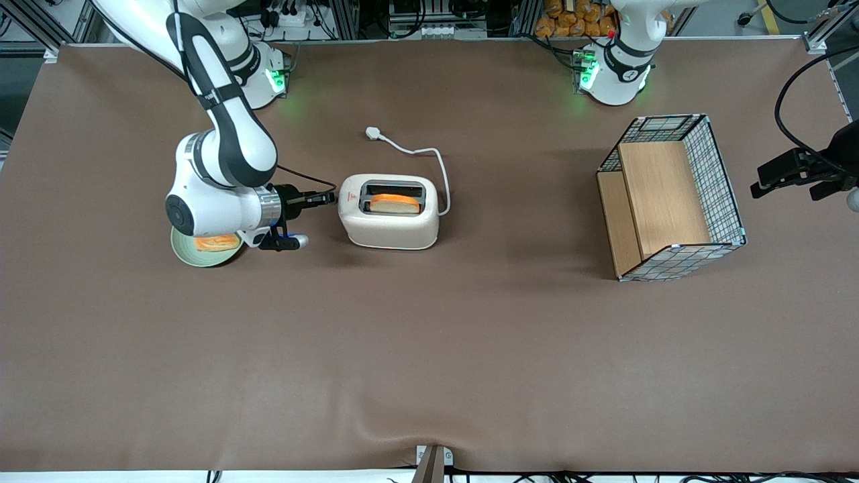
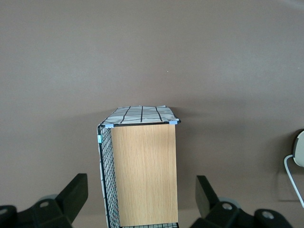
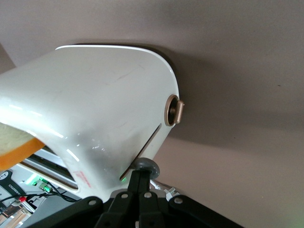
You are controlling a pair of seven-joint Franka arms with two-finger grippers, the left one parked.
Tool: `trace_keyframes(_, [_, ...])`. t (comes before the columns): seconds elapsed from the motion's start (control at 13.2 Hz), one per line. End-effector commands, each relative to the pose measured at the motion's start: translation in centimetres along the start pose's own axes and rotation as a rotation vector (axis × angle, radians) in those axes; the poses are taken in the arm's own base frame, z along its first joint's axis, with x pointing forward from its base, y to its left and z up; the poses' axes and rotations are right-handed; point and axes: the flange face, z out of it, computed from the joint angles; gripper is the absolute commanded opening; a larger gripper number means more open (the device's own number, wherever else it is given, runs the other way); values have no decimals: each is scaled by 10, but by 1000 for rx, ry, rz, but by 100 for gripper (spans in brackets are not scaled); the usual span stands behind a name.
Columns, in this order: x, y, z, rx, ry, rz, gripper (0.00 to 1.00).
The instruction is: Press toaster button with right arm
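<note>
The cream-white toaster [image 1: 389, 225] stands mid-table with a slice of bread [image 1: 396, 203] in the slot nearer the front camera. Its white cord runs to a plug [image 1: 373, 133] lying farther from the camera. My right gripper [image 1: 329, 197] is level with the toaster's short end, the one by the red mark [image 1: 348, 198]. In the right wrist view the toaster [image 3: 95, 104] fills much of the left half of the frame. My gripper [image 3: 141, 174] is shut, its two fingers pressed together. Their tips touch the small grey toaster button [image 3: 147, 166] at the end of the lever slot. A round bronze dial [image 3: 173, 110] sits beside that slot.
A green plate [image 1: 188, 253] with a toast slice [image 1: 216, 242] lies under my right wrist. A wire basket with wooden shelves [image 1: 671, 194] stands toward the parked arm's end of the table and shows in the left wrist view [image 2: 142, 171].
</note>
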Motion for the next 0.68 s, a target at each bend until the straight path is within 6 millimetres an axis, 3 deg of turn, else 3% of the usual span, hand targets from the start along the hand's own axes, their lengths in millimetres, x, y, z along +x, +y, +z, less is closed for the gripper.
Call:
trace_keyframes(0.0, [6, 11, 11, 39, -11, 29, 0])
trace_keyframes(0.61, [29, 52, 32, 124, -38, 46, 0])
